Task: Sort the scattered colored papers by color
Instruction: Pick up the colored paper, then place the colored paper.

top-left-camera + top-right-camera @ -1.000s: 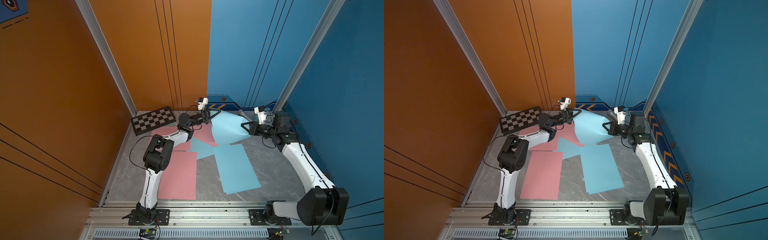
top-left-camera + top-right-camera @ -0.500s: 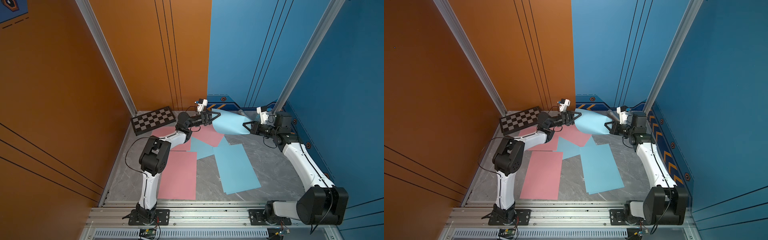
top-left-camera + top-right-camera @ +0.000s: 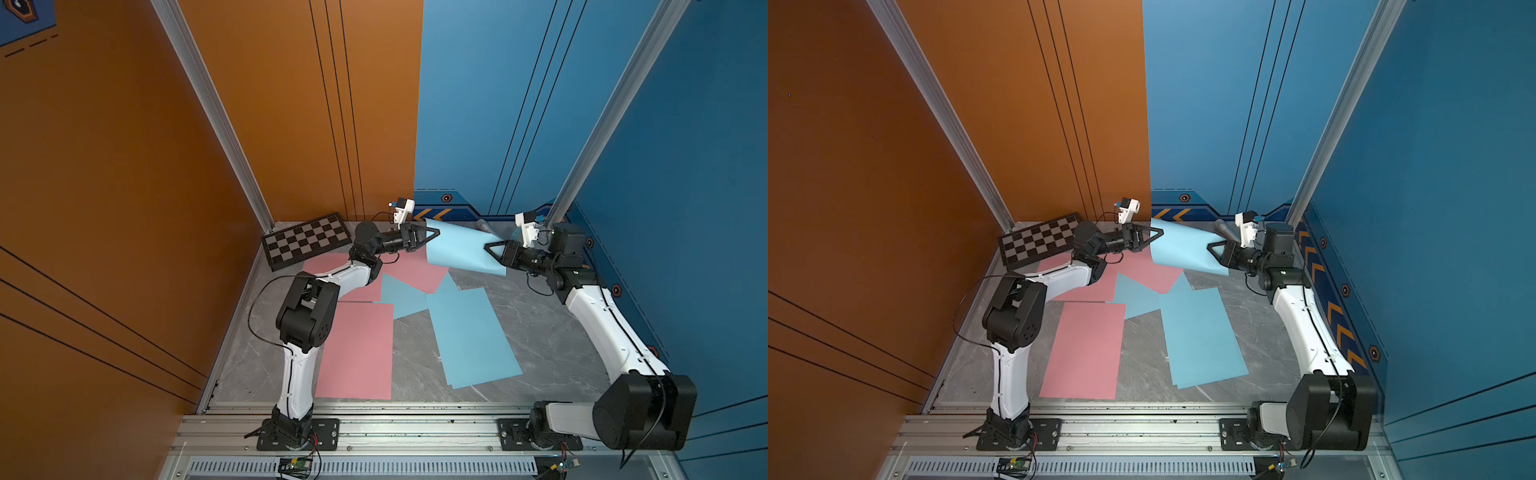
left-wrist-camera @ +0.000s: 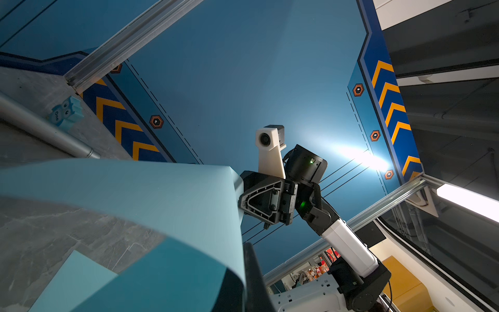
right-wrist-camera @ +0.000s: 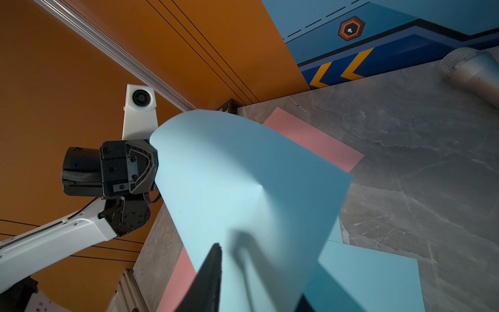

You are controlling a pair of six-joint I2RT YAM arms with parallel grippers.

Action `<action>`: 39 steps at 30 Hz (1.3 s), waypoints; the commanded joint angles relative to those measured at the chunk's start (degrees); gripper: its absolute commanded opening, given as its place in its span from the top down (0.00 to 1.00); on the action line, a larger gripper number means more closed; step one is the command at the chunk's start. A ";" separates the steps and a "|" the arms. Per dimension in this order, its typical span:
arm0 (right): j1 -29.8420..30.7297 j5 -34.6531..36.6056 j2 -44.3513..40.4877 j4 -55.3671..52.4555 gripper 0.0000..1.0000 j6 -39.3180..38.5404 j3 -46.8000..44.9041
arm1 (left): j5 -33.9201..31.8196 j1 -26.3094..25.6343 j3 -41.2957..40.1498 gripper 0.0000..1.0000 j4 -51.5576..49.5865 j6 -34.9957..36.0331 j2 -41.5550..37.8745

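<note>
A light-blue paper [image 3: 457,249] hangs curved above the back of the table, stretched between both grippers. My left gripper [image 3: 434,235] is shut on its left edge; the left wrist view shows the paper [image 4: 135,194] pinched at the fingertips. My right gripper [image 3: 489,249] is at the paper's right edge. In the right wrist view the paper [image 5: 243,175] passes between spread jaws, so it is open. Flat on the table lie a pink paper [image 3: 357,349], another pink paper [image 3: 415,272], a blue paper [image 3: 469,332] and a partly covered blue paper [image 3: 401,295].
A black-and-grey checkered board [image 3: 305,243] leans at the back left corner. A grey cylinder [image 3: 484,226] lies at the back wall behind the raised paper, with a small light-blue block [image 4: 66,113] near it. Walls close in on three sides; a metal rail [image 3: 374,428] runs along the front.
My left gripper has shut on the raised blue paper's left edge. My right gripper, shut on that paper before, has opened. The paper still spans between both grippers.
</note>
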 commanded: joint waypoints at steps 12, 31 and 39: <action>-4.65 27.89 -7.19 -13.52 0.00 1.98 2.55 | -27.64 -14.84 18.03 1.00 -87.40 61.59 -14.62; -10.35 31.03 -20.85 -20.48 0.00 10.63 4.67 | -45.72 -28.36 7.65 1.00 -71.30 41.48 -20.55; -10.51 29.89 -20.23 -19.88 0.00 10.06 1.64 | -46.23 -23.52 -11.47 1.00 -53.59 23.72 -15.86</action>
